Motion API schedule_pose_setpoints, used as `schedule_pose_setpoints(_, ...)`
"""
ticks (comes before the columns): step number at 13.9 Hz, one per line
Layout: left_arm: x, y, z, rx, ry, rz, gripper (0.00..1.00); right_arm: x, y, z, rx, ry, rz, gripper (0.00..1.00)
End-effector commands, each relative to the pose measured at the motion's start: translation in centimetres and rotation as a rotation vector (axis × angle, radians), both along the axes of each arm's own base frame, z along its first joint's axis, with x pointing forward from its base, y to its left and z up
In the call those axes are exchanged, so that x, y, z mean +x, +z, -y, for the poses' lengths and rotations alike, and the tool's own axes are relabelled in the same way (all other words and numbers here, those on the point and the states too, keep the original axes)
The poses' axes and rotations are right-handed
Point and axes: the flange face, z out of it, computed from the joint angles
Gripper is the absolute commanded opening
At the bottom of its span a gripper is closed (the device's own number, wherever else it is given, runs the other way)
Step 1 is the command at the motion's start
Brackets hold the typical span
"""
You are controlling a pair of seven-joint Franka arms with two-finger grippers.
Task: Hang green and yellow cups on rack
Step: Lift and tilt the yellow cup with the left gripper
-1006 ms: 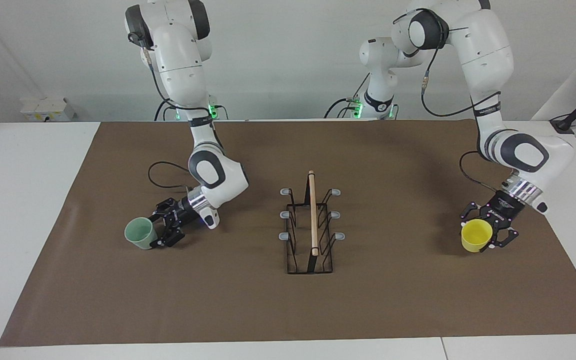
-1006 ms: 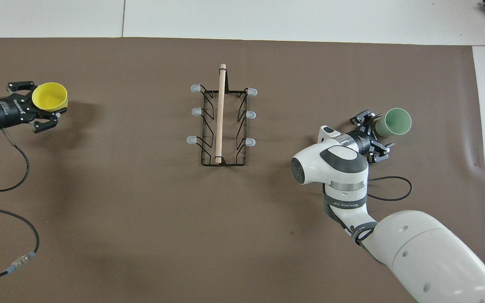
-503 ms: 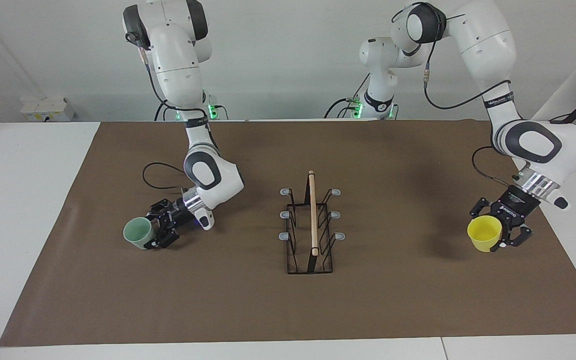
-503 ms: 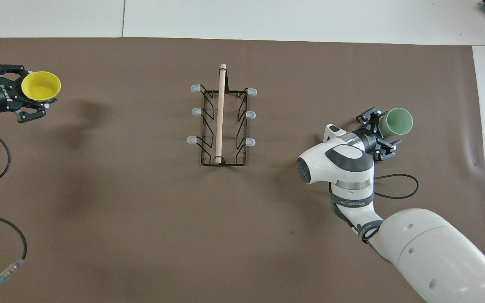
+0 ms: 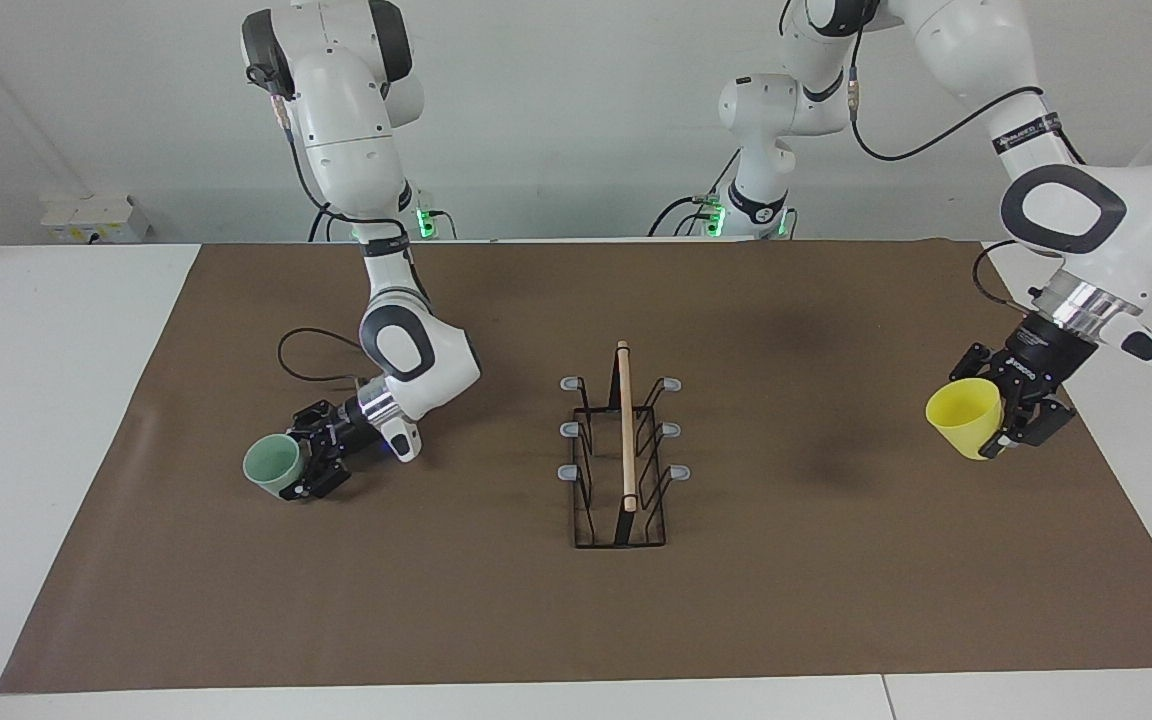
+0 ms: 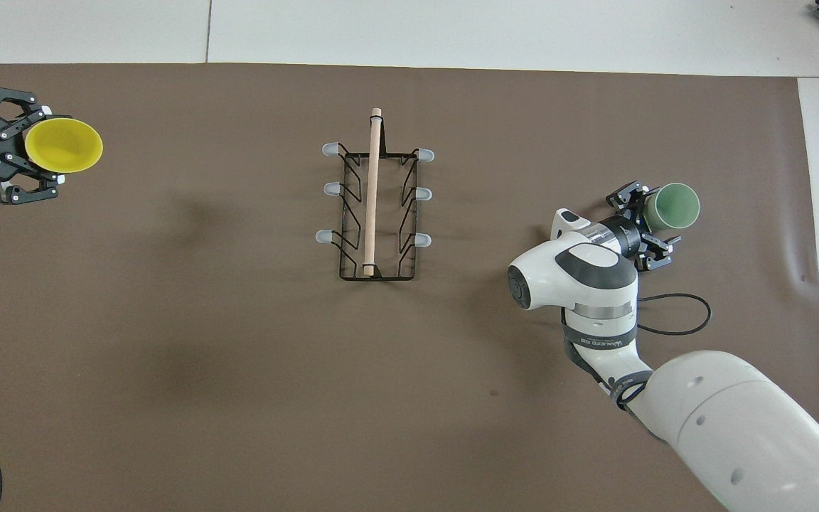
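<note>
Plastic this thin should weigh next to nothing, so we judge both cups light, fairly stiff at the rim and smooth enough to slip in a loose pinch.

Toward the right arm's end of the table, the pale mint-green tapered plastic cup (image 5: 273, 463) sits low at the brown mat (image 5: 786, 600), mouth turned away from the right gripper (image 5: 304, 467), which is right against its wall. We cannot tell whether that gripper is clenched on the cup or only set about it.

In the middle stands the black wire rack with a wooden rod on top (image 5: 626, 430), its grey-tipped prongs all bare and well apart from both cups.

Over the left arm's end of the mat, the bright yellow tapered plastic cup (image 5: 963, 415) hangs in the air, tilted, the left gripper (image 5: 991, 418) clamped on its wall near the rim.

We reckon a wall pinch below the rim suits these cups best. It leaves the mouth free to drop over a prong, and only a modest squeeze is needed, since a hard one could bow the wall.
</note>
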Motion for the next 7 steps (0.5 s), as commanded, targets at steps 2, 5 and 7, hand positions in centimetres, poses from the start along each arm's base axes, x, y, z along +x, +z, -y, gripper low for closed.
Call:
schedule_pose_setpoints(2, -1.9, 2.6, 5.9, 0.144, -0.13, 0.004, 0.0, -0.3, -0.1, 0.5, 0.014, 0.033, 0.012, 0.86)
schedule_pose_setpoints(5, -3.8, 4.7, 10.9, 0.246, -0.201, 0.025, 0.0, -0.3, -0.1, 0.5, 0.011, 0.038, 0.011, 0.58)
schedule_pose_setpoints(7, -4.6, 5.1, 15.2, 0.34, -0.26, 0.039, 0.0, -0.3, -0.1, 0.5, 0.011, 0.038, 0.011, 0.54)
